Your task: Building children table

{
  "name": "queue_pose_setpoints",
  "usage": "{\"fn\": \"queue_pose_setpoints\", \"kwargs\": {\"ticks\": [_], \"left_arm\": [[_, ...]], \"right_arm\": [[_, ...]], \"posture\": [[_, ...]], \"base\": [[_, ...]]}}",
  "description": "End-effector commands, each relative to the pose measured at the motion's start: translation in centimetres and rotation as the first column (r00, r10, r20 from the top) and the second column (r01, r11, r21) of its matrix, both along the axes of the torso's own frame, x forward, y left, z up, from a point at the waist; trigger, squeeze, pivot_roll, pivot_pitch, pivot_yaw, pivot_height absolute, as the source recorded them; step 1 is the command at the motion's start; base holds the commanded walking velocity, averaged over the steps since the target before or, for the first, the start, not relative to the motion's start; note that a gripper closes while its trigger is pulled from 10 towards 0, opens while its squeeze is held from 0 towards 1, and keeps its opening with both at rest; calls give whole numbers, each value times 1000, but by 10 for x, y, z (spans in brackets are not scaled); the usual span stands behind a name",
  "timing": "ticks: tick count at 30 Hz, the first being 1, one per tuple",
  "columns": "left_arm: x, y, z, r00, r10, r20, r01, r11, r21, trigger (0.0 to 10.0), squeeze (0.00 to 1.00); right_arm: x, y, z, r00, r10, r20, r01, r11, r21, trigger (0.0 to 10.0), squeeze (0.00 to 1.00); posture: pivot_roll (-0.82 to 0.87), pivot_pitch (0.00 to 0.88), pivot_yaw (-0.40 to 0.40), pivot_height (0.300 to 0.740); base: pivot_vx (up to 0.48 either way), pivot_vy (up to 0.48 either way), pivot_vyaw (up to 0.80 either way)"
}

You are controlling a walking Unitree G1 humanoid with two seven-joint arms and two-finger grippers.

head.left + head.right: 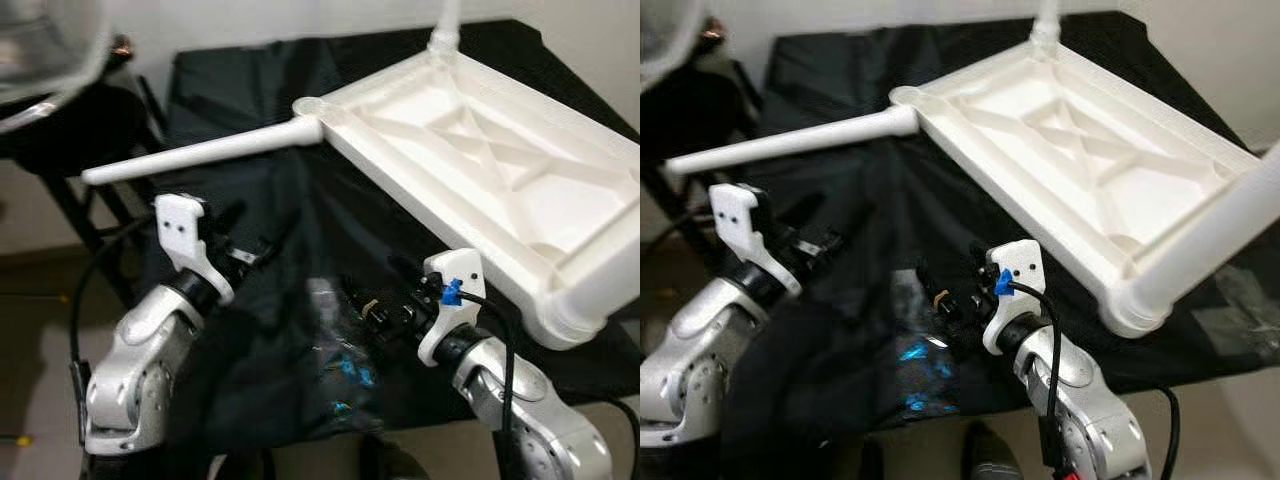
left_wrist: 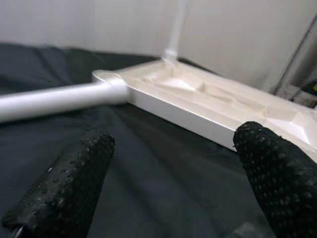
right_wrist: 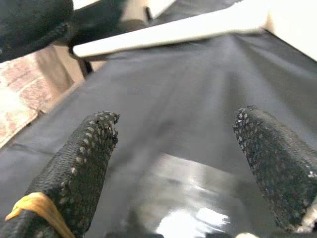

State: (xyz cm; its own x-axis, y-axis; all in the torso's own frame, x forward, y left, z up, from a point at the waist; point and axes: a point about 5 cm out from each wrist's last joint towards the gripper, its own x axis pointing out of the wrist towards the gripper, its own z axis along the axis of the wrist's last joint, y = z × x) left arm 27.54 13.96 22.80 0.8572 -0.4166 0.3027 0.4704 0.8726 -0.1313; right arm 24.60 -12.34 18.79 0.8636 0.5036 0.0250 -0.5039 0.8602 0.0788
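So the tabletop [image 1: 480, 150] is lying upside down on the counter [image 1: 250, 200], which has a black cloth over it. Ribbed underside faces up, and it sits tilted toward my right side, its near corner lying inside the counter edge. One leg [image 1: 200, 155] is in its corner socket and sticks out sideways to my left, roughly level, just above the cloth. A second leg [image 1: 447, 25] stands up from the far corner. In my right eye view a third leg [image 1: 1210, 245] comes off the near right corner and points toward the camera.

My left arm is bent at the elbow, forearm angled up and in, and the left jaws [image 2: 173, 163] hover over the cloth below the sideways leg, not touching it. They're spread wide with nothing between them; in the wrist view the fingers [image 2: 74, 183] frame the leg and the tabletop's long edge ahead.

My right arm comes up from lower right, wrist turned inward, white bracket with a blue clip on top. The right jaws [image 3: 173, 163] are low over the cloth near the middle of the counter, just beside the near edge of the tabletop but apart from it. Also wide and holding nothing. One finger [image 3: 74, 168] has a yellow band round its base.

There's a clear plastic bag [image 1: 340, 350] lying on the cloth right under the right jaws, shiny with some blue bits inside.
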Motion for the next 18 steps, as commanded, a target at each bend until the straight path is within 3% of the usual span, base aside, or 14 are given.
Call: {"fn": "queue_pose_setpoints", "kwargs": {"ticks": [1, 11, 15, 18], "left_arm": [[-5, -3, -9, 999, 11, -44, -11, 1000, 1, 10000, 0], [-12, -15, -37, 994, 5, -107, 0, 999, 43, 10000, 0], [-11, -19, -35, 996, -4, -92, 8, 999, 45, 10000, 0], [-7, -24, -26, 998, -20, -63, 23, 999, 40, 10000, 0]], "right_arm": [[0, 1, -11, 1000, -5, -17, 5, 1000, -15, 10000, 0], [5, -11, -30, 995, -93, -17, 93, 994, -50, 10000, 0], [10, -12, -32, 994, -107, -19, 106, 993, -53, 10000, 0], [15, -13, -32, 993, -121, -8, 120, 992, -45, 10000, 0]], "posture": [[-47, 125, -17, 740], [-56, 95, -14, 740], [-56, 88, -9, 740], [-56, 85, -2, 740]], "base": [[0, 480, 0], [0, 480, 0], [0, 480, 0], [0, 320, -800]]}}
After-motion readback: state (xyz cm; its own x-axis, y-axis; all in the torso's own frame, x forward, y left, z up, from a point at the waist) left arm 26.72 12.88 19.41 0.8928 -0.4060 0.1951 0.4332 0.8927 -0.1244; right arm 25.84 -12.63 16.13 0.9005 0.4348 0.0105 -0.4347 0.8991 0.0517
